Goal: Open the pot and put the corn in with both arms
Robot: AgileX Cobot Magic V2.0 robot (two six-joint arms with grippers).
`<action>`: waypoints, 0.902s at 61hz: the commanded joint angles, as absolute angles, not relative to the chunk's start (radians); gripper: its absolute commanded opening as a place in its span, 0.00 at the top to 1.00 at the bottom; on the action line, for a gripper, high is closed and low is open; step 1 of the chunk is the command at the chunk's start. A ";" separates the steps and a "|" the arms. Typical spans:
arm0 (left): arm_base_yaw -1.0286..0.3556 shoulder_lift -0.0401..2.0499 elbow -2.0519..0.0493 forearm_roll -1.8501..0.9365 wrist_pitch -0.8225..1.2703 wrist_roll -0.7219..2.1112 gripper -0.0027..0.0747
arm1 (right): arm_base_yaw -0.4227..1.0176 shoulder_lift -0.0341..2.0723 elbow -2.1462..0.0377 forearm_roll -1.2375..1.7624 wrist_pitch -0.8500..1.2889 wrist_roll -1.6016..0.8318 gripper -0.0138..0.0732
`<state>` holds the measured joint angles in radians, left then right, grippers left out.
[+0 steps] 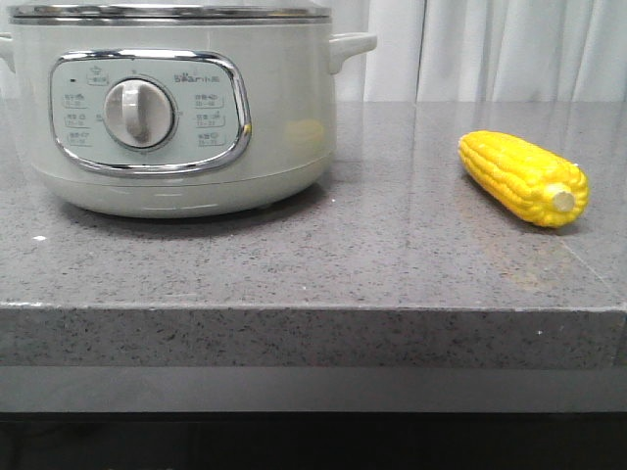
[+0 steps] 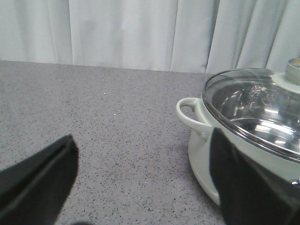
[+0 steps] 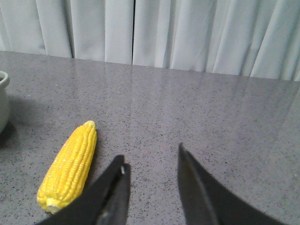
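The pot (image 1: 176, 108) is a pale grey-green cooker with a chrome-framed panel and a round dial, standing at the left of the counter. In the left wrist view the pot (image 2: 206, 154) wears a glass lid (image 2: 253, 108) with a pale knob (image 2: 293, 71). My left gripper (image 2: 143, 136) is open and empty, well above the counter beside the pot's side handle (image 2: 190, 110). The corn (image 1: 524, 178) lies on the counter at the right, stub end toward the front. My right gripper (image 3: 151, 153) is open and empty, well above and back from the corn (image 3: 70, 164), not touching it. Neither gripper shows in the front view.
The grey speckled counter (image 1: 372, 255) ends in a front edge near the camera. White curtains (image 3: 154, 33) hang behind the counter. A sliver of the pot's handle (image 3: 3, 101) shows beyond the corn in the right wrist view.
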<state>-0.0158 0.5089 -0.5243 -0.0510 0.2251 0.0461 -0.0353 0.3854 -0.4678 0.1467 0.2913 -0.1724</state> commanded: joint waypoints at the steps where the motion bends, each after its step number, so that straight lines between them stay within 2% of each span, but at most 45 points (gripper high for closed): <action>1: -0.017 0.519 -0.561 -0.053 0.132 0.042 0.07 | -0.041 0.399 -0.503 0.141 0.223 -0.173 0.30; 8: -0.017 0.521 -0.561 -0.057 0.136 0.042 0.07 | -0.041 0.399 -0.503 0.141 0.223 -0.173 0.21; 19: -0.056 0.606 -0.665 -0.057 0.223 0.057 0.07 | -0.041 0.399 -0.503 0.141 0.223 -0.173 0.20; 40: -0.297 1.055 -1.182 -0.057 0.572 0.083 0.07 | -0.041 0.399 -0.503 0.141 0.223 -0.173 0.20; 55: -0.402 1.346 -1.535 -0.061 0.807 0.083 0.07 | -0.041 0.399 -0.503 0.141 0.223 -0.173 0.20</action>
<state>-0.3703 1.2874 -1.4120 -0.0510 0.7877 0.0815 -0.0353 0.3854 -0.4694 0.1467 0.2913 -0.1724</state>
